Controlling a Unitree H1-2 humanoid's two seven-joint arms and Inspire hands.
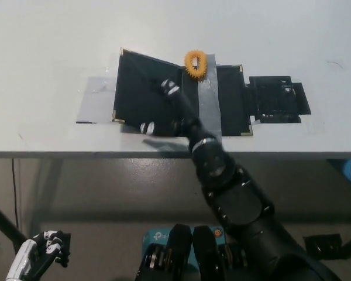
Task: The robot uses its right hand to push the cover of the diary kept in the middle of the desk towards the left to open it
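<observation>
On the diary [228, 99], the right hand [167, 108] lifts its cover [137, 88].

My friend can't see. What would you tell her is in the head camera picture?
A robot's black right hand is over a black diary on a white desk. An orange ring sits at the diary's top edge. The white left hand rests below the desk.
</observation>
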